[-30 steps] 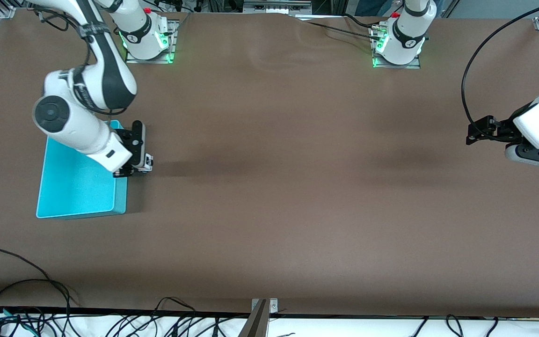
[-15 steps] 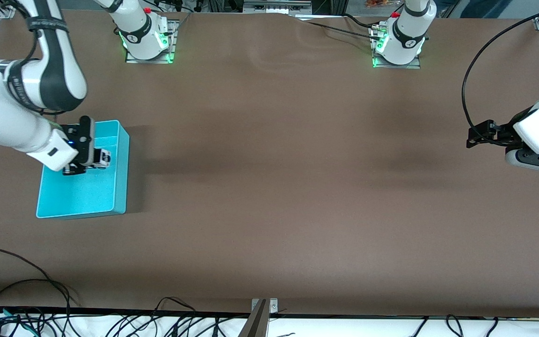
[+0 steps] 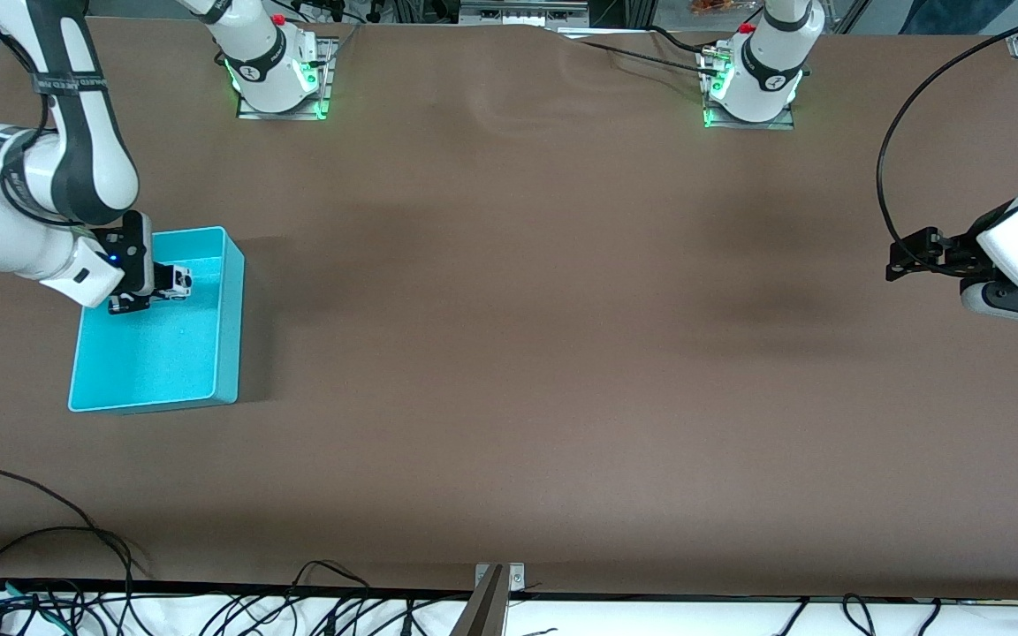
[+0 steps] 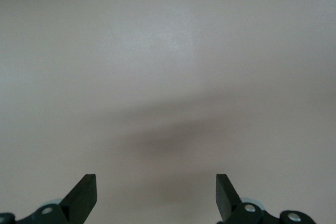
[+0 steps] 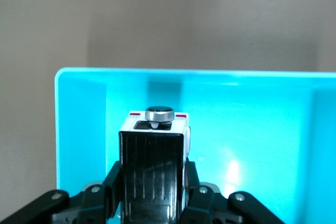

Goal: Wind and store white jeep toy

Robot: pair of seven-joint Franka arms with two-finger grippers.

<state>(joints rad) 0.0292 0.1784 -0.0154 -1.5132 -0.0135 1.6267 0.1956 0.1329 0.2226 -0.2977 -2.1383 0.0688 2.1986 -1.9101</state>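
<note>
The white jeep toy (image 3: 178, 280) is a tiny white car with a black roof, and my right gripper (image 3: 163, 290) is shut on it. It hangs over the inside of the cyan bin (image 3: 231, 311), above the part nearest the robots' bases. In the right wrist view the jeep (image 5: 153, 153) sits between the black fingers (image 5: 112, 182), with a round silver knob on its white end and the bin's wall (image 5: 252, 85) around it. My left gripper (image 3: 907, 252) waits open over bare table at the left arm's end; its fingertips (image 4: 84, 192) stand wide apart with nothing between them.
The brown table (image 3: 518, 353) stretches between the bin and the left arm. Both arm bases (image 3: 275, 66) stand along the edge farthest from the front camera. Loose black cables (image 3: 49, 539) lie along the nearest edge.
My right arm has carried the jeep from beside the bin's edge to over the bin's inside, toward the right arm's end of the table. The left gripper has barely shifted.
</note>
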